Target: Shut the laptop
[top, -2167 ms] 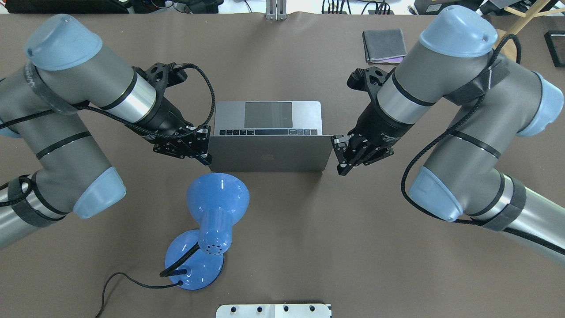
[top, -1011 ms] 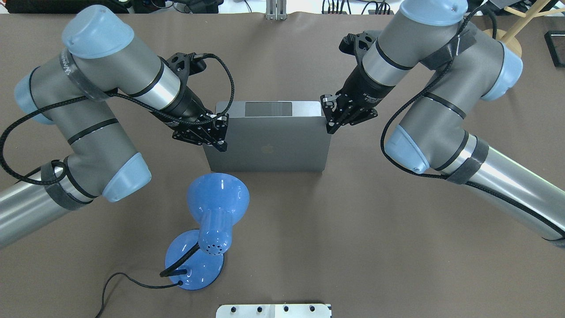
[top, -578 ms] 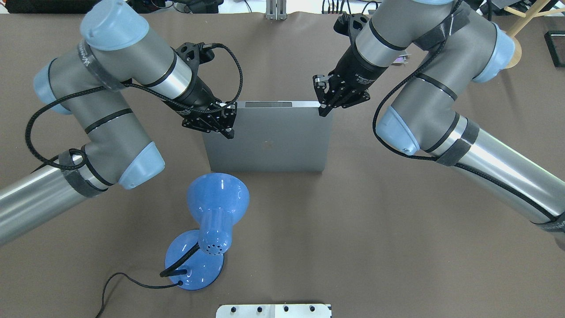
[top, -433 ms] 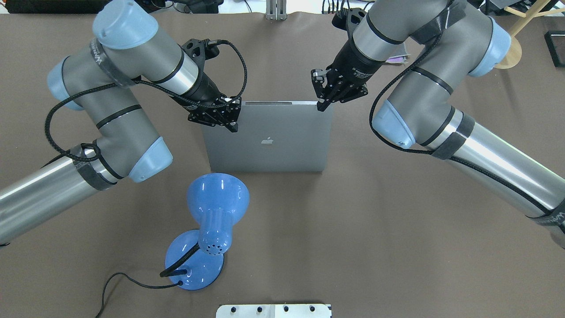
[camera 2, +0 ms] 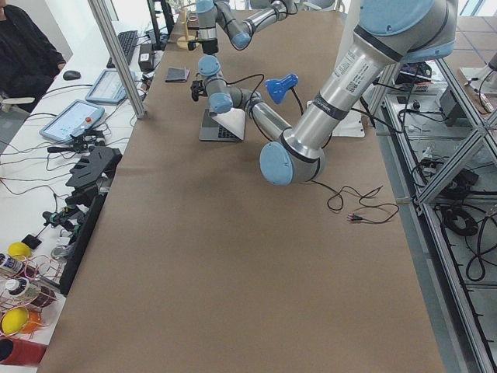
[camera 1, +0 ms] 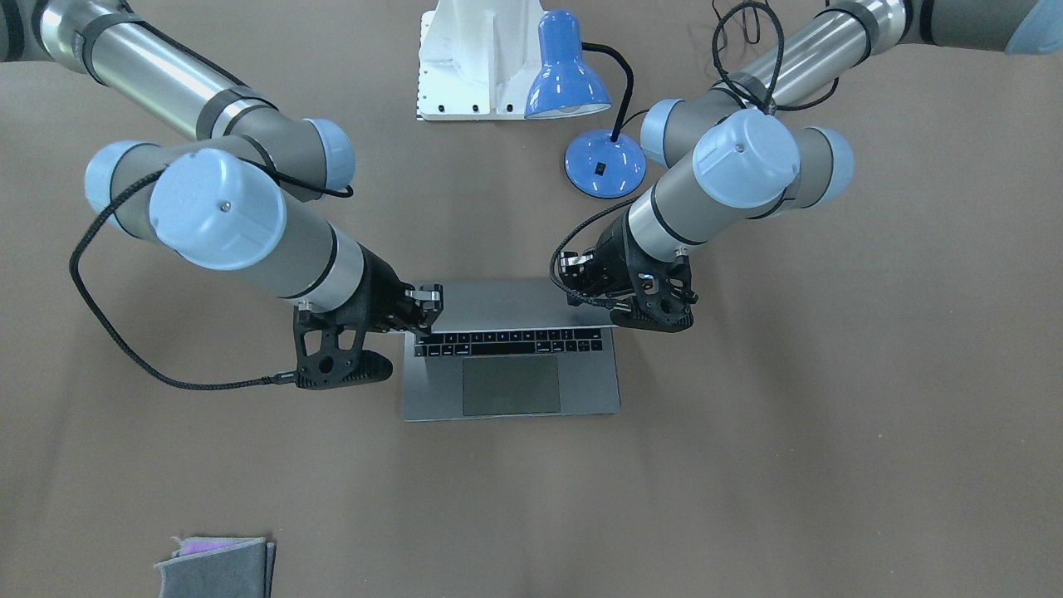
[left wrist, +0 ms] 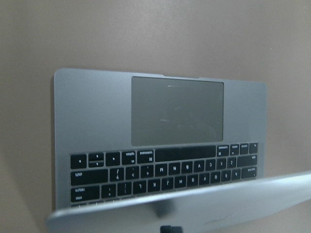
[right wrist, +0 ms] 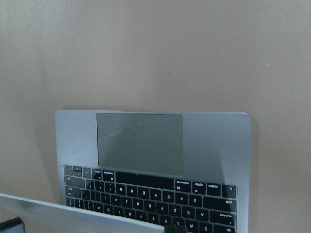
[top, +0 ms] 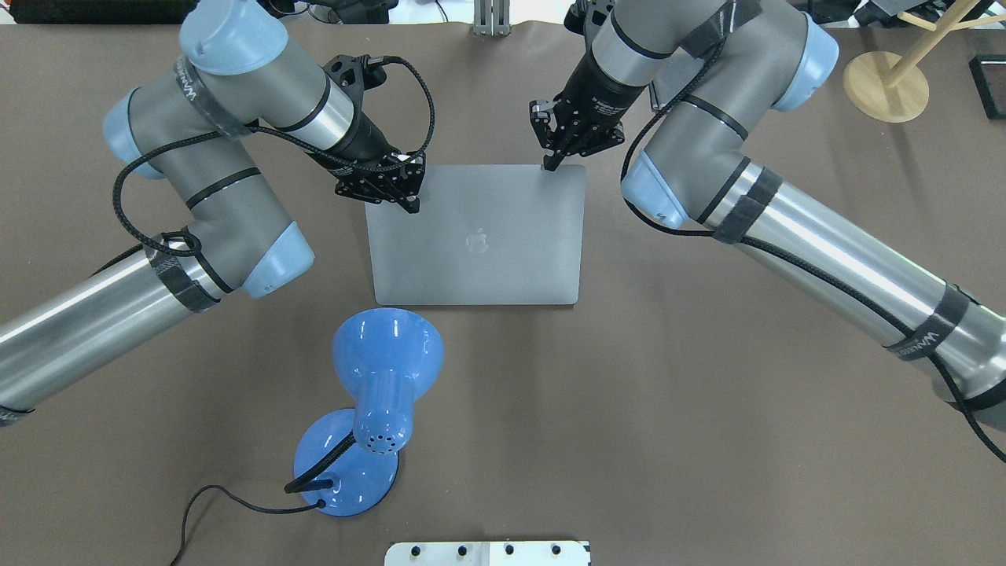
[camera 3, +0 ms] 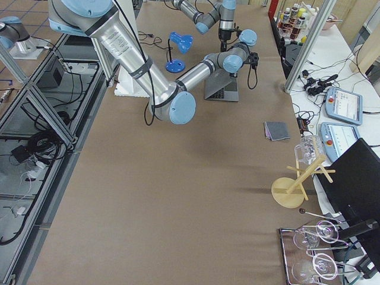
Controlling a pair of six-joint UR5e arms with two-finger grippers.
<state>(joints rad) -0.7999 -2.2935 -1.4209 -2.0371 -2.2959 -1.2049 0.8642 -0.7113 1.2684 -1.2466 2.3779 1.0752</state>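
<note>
While the laptop [camera 1: 511, 386] sits mid-way along the table [top: 707, 354] with its lid [top: 475, 236] half lowered, the left gripper [top: 410, 203] and right gripper [top: 547, 163], both clenched empty, press its top corners. Closing seems midway; next calls for an even push down until it shuts flat.

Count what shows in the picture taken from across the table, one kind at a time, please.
Robot arms: 2, left and right
Laptops: 1
Blue desk lamps: 1
Folded grey cloths: 1
White mounting blocks: 1
Total: 6
</note>
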